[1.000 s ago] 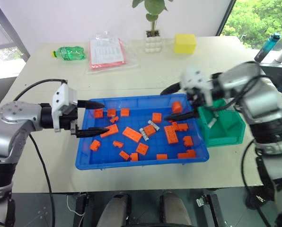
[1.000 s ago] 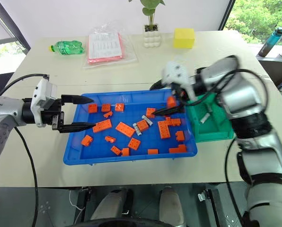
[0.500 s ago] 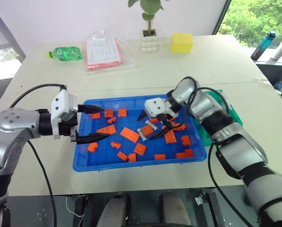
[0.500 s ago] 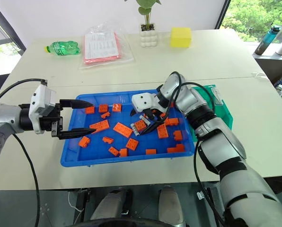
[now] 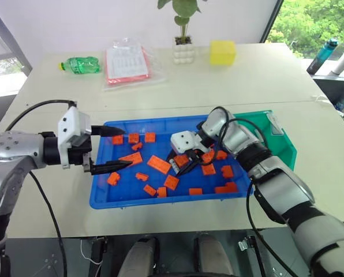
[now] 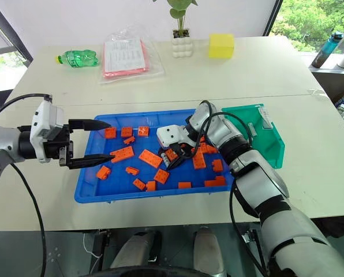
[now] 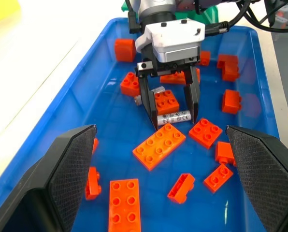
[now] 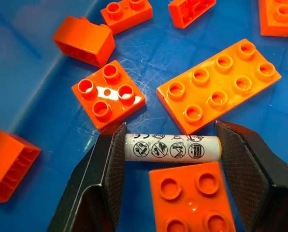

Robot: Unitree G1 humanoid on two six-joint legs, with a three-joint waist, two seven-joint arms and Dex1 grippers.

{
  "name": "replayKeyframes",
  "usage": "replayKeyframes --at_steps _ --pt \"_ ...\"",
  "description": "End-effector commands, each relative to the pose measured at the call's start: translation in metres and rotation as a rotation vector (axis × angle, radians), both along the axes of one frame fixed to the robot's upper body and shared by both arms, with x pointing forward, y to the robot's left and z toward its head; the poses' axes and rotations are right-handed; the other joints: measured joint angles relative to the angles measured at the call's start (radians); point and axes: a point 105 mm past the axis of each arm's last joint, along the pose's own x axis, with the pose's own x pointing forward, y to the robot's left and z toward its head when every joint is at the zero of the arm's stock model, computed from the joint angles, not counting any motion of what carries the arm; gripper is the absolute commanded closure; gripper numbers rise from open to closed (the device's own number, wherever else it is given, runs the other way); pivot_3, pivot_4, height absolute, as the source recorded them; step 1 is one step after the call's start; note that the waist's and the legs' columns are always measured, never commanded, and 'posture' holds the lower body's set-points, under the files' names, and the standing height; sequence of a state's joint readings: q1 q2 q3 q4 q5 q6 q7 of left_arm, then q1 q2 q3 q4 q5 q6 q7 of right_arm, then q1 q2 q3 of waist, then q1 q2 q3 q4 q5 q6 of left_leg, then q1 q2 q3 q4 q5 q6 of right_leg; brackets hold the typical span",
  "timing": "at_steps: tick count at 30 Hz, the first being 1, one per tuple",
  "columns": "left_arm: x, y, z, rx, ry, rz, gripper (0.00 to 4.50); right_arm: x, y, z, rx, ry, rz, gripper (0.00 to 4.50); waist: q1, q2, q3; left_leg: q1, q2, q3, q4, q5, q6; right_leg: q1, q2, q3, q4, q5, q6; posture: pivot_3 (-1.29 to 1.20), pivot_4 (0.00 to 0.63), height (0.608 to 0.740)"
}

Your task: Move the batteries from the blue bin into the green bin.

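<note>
A white table (image 5: 178, 81) holds a wide blue bin (image 5: 100, 190) near the robot, scattered with orange bricks (image 5: 160, 164). A smaller green bin (image 5: 280, 144) sits touching its right end, close enough for a short carry.

The right hand (image 7: 172, 117) reaches down into the middle of the blue bin. Its two black fingers (image 8: 105, 169) are clenched end to end on a battery (image 8: 170, 148), one pad on each tip of the silver cylinder. Gripping it lengthwise likely suits the spot, since one brick lies just beside its near side and another just beside its far side, leaving only the ends free. The battery appears to lie flat on the bin floor, not yet lifted.

A second battery (image 7: 149, 93) seems to lie just beyond the bricks at the right hand, partly hidden.

The left hand (image 5: 105, 149) hovers over the left end of the blue bin with its fingers spread apart, grasping nothing. It looks parked there to stay out of the right arm's way.

At the far side of the table, well apart, are a green bottle (image 5: 82, 64), a clear bag of papers (image 5: 127, 62), a small potted plant (image 5: 185, 43) and a yellow block (image 5: 223, 52).
</note>
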State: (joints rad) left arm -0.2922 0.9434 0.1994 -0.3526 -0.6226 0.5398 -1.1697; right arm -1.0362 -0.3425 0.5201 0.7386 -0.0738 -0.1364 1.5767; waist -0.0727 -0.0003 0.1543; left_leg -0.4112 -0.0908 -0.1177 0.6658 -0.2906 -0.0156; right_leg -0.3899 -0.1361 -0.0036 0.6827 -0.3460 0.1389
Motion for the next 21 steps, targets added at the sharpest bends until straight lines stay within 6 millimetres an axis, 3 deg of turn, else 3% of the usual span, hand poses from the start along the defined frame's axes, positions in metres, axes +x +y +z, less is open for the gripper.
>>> replayKeyframes --at_steps 1,5,7,9,12,15,18,21 --pt "0.002 -0.003 0.007 -0.005 -0.030 -0.020 0.00 0.000 0.002 0.017 0.060 -0.042 -0.001 2.24 0.002 0.000 0.000 0.000 0.000 0.000 0.000 0.000 0.000 0.000 0.000 0.000 0.000 0.000 0.000 0.00 0.150 0.726" --pt "0.005 -0.005 0.007 -0.006 -0.031 -0.030 0.00 0.000 -0.002 0.064 0.173 -0.078 -0.045 2.24 0.001 0.000 0.000 0.000 0.000 0.000 0.000 0.000 0.000 0.000 0.000 0.000 0.000 0.000 0.000 0.00 0.150 0.726" --pt "0.007 -0.006 0.006 -0.007 -0.032 -0.036 0.00 0.002 -0.017 0.097 0.249 -0.092 -0.131 2.24 0.005 0.000 0.000 0.000 0.000 0.000 0.000 0.000 0.000 0.000 0.000 0.000 0.001 0.000 0.000 0.00 0.150 0.726" --pt "0.008 -0.006 0.005 -0.006 -0.032 -0.039 0.00 0.002 -0.028 0.114 0.290 -0.101 -0.193 2.24 0.005 0.000 0.000 0.000 -0.001 0.000 0.000 0.000 0.000 0.001 -0.001 0.000 0.000 0.000 0.000 0.00 0.150 0.726" --pt "0.011 -0.005 0.003 -0.006 -0.031 -0.042 0.00 0.003 -0.070 0.137 0.340 -0.133 -0.367 2.24 0.009 0.000 0.000 0.000 -0.001 0.000 0.000 0.000 0.000 0.001 -0.001 0.000 0.000 0.000 0.000 0.00 0.150 0.726" --pt "0.014 -0.007 -0.001 -0.012 -0.030 -0.047 0.00 -0.001 -0.137 0.141 0.326 -0.193 -0.616 2.24 0.032 0.000 0.000 -0.001 -0.001 0.000 0.000 0.000 0.000 0.001 -0.002 0.000 0.000 0.000 0.000 0.00 0.150 0.726" --pt "0.016 -0.009 -0.002 -0.016 -0.029 -0.062 0.00 -0.010 -0.178 0.131 0.289 -0.210 -0.775 2.24 0.033 0.000 0.000 -0.001 -0.003 0.002 0.000 -0.001 0.001 0.001 -0.004 0.000 0.000 0.000 0.000 0.00 0.150 0.726" --pt "0.018 -0.011 -0.002 -0.017 -0.029 -0.077 0.00 -0.020 -0.203 0.117 0.244 -0.218 -0.872 2.24 0.029 0.000 0.000 -0.001 -0.001 0.005 0.000 -0.001 0.001 0.001 -0.003 0.000 -0.001 0.000 0.000 0.00 0.150 0.726"
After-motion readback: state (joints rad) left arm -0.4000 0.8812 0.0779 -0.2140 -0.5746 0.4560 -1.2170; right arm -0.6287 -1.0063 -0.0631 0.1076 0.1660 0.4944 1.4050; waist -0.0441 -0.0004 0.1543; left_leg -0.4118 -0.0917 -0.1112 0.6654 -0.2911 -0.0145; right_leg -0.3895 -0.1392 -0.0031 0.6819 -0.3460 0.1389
